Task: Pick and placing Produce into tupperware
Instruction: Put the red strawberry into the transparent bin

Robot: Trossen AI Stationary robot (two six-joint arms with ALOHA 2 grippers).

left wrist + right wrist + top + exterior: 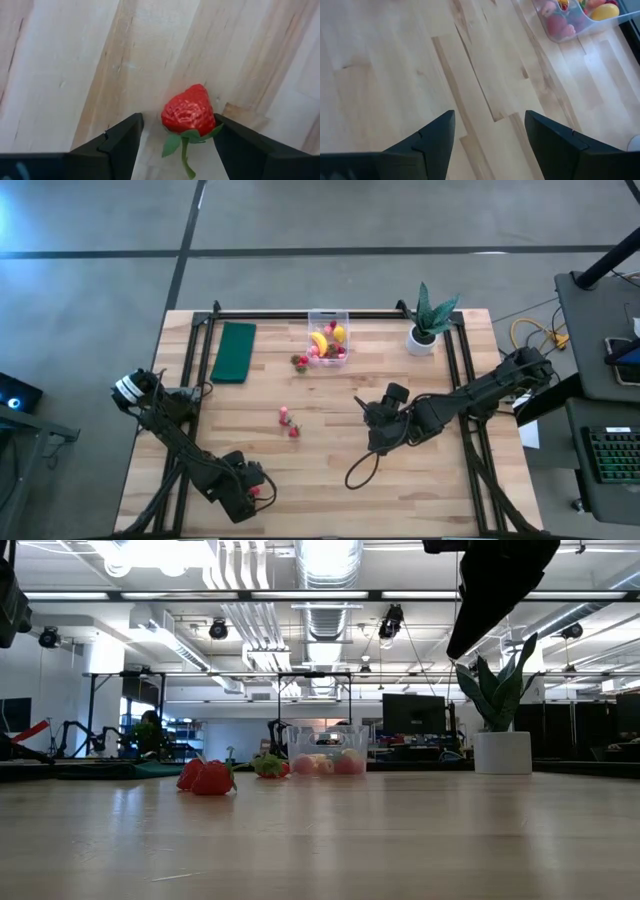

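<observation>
The clear tupperware (328, 340) stands near the table's far edge and holds a banana, a lemon and pink and red strawberries. Strawberries lie just to its left, and two strawberries (289, 423) lie at mid-table. My left gripper (262, 492) (177, 120) is low at the table's near left, open, with a red strawberry (189, 111) lying on the table between its fingers. My right gripper (368, 412) (490, 117) hovers open over bare wood right of centre. In its wrist view the tupperware (570, 22) shows farther off. My left gripper stands open around the strawberry, coming at it from above and slanting. The berry's side and a green leaf (210, 134) reach the inner face of one finger (235, 145). I cannot tell whether they touch. The other finger stands apart from the berry.
A dark green pad (235, 350) lies at the far left. A potted plant in a white pot (428, 330) stands at the far right. Black frame rails run along the table's left, right and far sides. Bare wood lies between the two grippers.
</observation>
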